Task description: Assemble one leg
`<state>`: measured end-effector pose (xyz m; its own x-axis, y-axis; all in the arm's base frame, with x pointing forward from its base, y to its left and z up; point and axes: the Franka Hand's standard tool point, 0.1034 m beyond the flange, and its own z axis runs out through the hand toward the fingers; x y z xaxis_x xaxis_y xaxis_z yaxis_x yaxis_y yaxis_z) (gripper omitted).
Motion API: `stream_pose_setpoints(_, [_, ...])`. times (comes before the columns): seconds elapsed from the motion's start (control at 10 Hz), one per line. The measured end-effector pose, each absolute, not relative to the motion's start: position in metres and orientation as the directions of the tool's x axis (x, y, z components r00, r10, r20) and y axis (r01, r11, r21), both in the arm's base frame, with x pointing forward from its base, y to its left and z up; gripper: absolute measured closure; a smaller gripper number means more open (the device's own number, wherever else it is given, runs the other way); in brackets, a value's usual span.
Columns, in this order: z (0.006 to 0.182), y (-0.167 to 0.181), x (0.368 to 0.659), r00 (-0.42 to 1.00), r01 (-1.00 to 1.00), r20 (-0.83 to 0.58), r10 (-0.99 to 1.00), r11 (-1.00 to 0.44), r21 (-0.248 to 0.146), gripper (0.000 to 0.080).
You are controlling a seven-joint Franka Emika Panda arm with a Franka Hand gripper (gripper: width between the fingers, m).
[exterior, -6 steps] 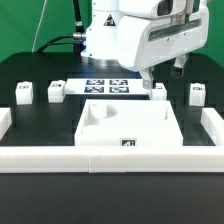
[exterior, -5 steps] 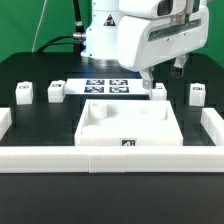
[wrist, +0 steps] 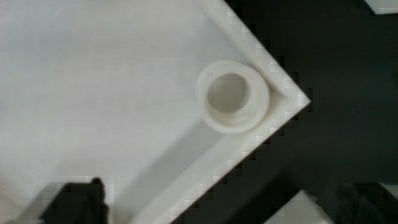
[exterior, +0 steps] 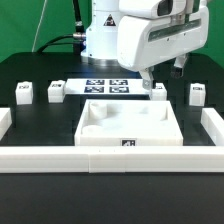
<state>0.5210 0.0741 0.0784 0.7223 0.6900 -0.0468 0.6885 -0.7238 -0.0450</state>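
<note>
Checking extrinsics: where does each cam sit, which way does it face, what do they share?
Exterior view: off the arm, looks across the table at the panel, legs and, behind them, the arm.
Wrist view: on the wrist, looks down at the panel's corner hole; fingertips of the open hand show at the frame's edge.
Shared: the panel.

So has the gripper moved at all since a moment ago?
No. The gripper hangs at the same spot as before, just past the end of the marker board on the exterior view's right, beside the leg there.
</note>
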Motion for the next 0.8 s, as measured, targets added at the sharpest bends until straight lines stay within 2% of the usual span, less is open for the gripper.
stream_pose_setpoints(0.2, [0.079, 0.072, 0.521, 0.706, 0.705, -0.046, 0.707, -0.707, -0.045, 0.0150])
stream_pose_setpoints(0.3, [0.079, 0.066, 0.518, 0.638, 0.767, -0.044, 0.769, -0.639, -0.050, 0.0150])
stream_pose_setpoints(0.4, [0.074, 0.059, 0.514, 0.570, 0.820, -0.029, 0.821, -0.571, -0.045, 0.0150])
stream_pose_setpoints(0.6, [0.057, 0.048, 0.507, 0.428, 0.900, -0.029, 0.903, -0.429, -0.071, 0.0150])
stream_pose_setpoints(0.8, [0.054, 0.046, 0.506, 0.398, 0.914, -0.028, 0.917, -0.399, -0.078, 0.0150])
